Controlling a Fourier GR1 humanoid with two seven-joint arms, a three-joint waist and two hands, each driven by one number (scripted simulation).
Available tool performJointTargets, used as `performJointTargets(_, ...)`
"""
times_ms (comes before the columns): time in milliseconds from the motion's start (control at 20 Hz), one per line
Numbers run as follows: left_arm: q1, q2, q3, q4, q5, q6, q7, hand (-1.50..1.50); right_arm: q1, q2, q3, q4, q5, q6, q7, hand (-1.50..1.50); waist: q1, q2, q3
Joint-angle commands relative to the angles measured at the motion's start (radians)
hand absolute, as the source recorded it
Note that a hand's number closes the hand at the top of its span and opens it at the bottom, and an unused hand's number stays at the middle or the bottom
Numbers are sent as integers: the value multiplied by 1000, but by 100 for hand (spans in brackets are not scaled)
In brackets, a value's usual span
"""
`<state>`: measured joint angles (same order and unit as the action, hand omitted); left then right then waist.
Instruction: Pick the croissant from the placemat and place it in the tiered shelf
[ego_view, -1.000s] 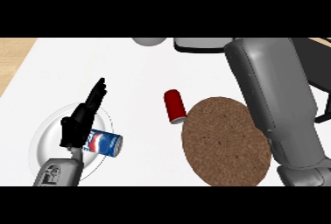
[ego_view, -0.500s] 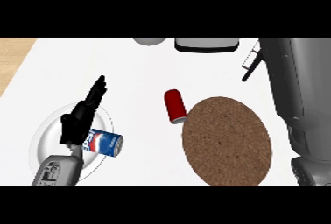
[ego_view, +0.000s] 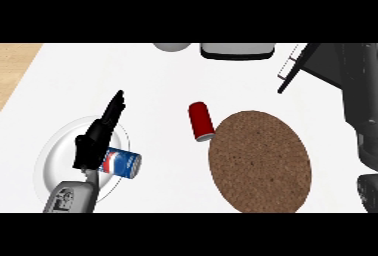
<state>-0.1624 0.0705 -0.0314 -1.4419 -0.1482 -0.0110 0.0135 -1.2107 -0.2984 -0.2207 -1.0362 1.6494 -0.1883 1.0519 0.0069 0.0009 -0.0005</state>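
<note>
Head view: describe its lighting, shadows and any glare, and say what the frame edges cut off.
Head view: even, flat lighting; the white counter shows no glare and almost no cast shadows. The round brown placemat looks matte; the red can lying on its side has only a soft sheen. The dark tiered shelf is cut by the top edge. The black left hand, fingers straight, rests over the white plate, beside the blue can.

A blue can (ego_view: 120, 163) is seen lying on a white plate (ego_view: 55, 152), just right of the left hand; a red can (ego_view: 200, 121) lies farther right.
</note>
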Motion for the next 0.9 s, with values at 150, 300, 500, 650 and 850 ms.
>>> performJointTargets(150,6,10,7,13,-8,-4,-20,0,51,-73,-28,89,21,-70,-14,150,1,1,0)
performJointTargets(300,-25,-2,11,-1,1,2,19,0,89,-89,-9,192,30,-158,-106,150,8,6,1)
performJointTargets(500,27,21,-14,-109,19,-51,61,0,49,-155,-74,290,-7,-268,-129,150,20,5,1)
performJointTargets(650,-27,4,5,-4,-7,-7,25,0,64,-133,-135,169,-122,-426,-175,150,2,8,3)
performJointTargets(850,-29,7,15,-4,15,-26,10,0,69,-161,-172,267,-178,-535,-250,150,15,9,1)
